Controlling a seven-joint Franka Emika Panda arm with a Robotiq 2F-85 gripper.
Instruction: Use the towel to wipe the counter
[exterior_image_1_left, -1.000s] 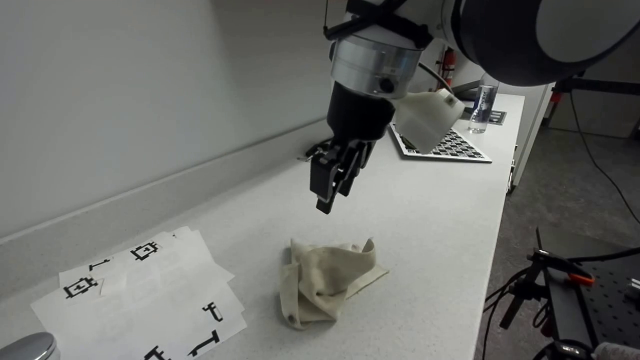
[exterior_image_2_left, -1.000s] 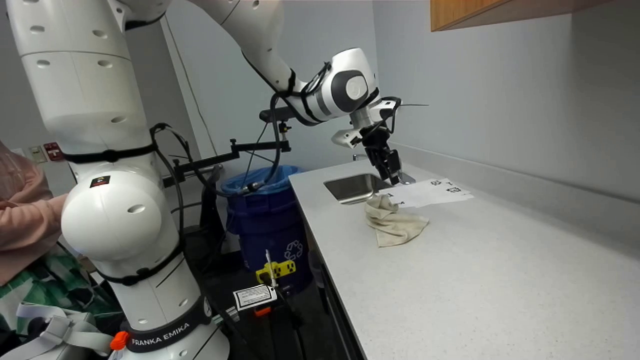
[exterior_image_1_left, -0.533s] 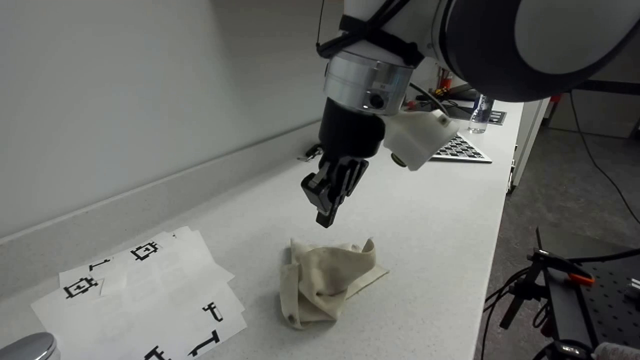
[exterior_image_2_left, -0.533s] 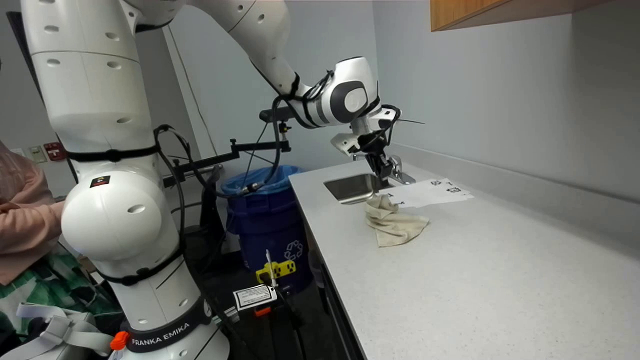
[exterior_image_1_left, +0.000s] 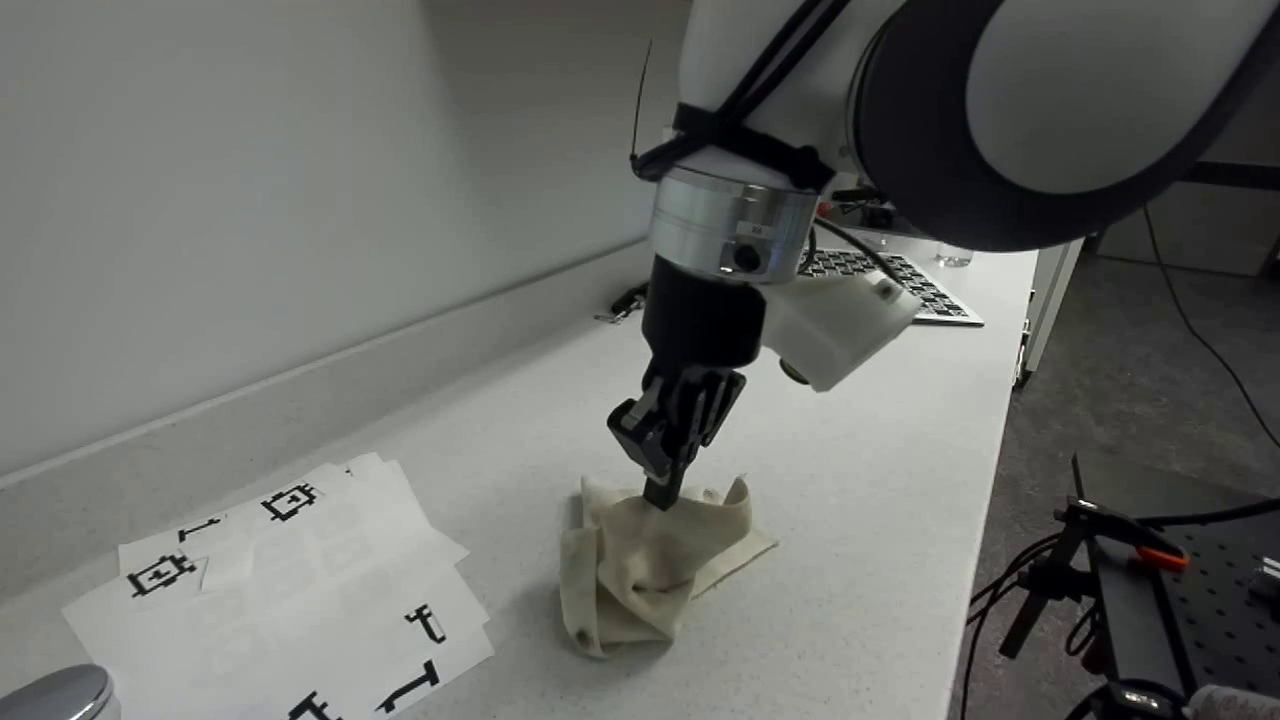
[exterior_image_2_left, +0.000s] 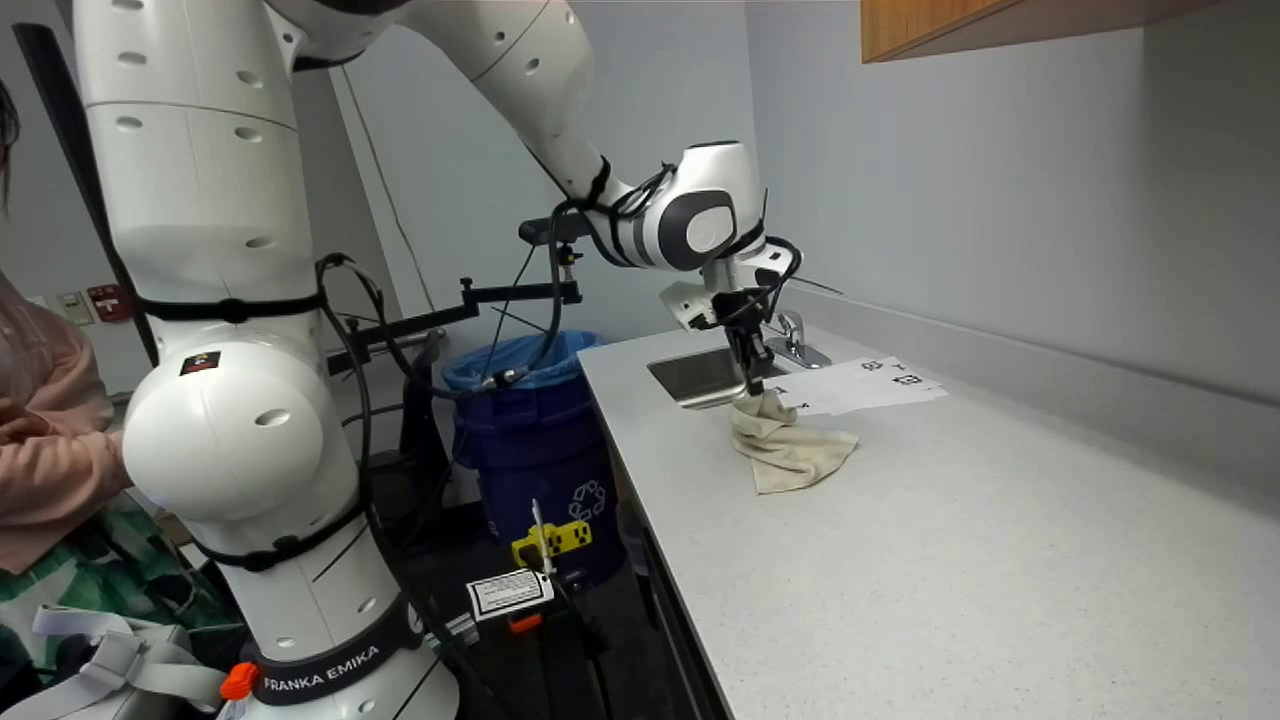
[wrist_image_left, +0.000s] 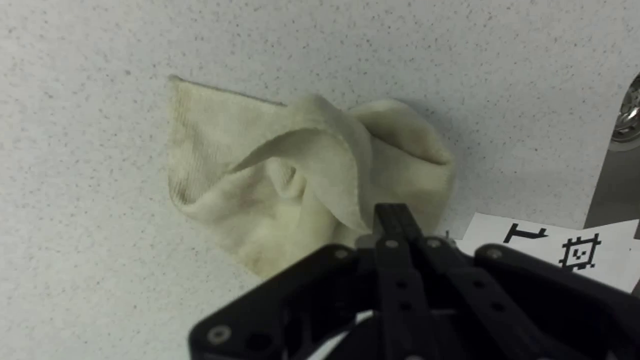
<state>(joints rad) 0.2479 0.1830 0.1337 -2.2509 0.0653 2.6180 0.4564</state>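
Fingers (wrist_image_left: 384, 221), pressed together with nothing between them, have come down to the crumpled towel (wrist_image_left: 325, 170) on the surface (exterior_image_1_left: 850, 580), contact unclear. Wiping seems not yet begun; gripping it would first need them parted.

Facing roughly opposite ways, both exterior views share the towel (exterior_image_1_left: 655, 550) the wrist view overlooks closely.

The towel (wrist_image_left: 325, 165) is matt cloth, finely ribbed in places; the surface (exterior_image_2_left: 960, 560) looks smooth and speckled. The pincer (wrist_image_left: 391, 212) is matt, the sheets (exterior_image_1_left: 300, 590) are paper, the sink (exterior_image_2_left: 695, 378) satin metal, the tap (exterior_image_2_left: 797, 345) glossy metal, the cupboard (exterior_image_2_left: 905, 28) wood.
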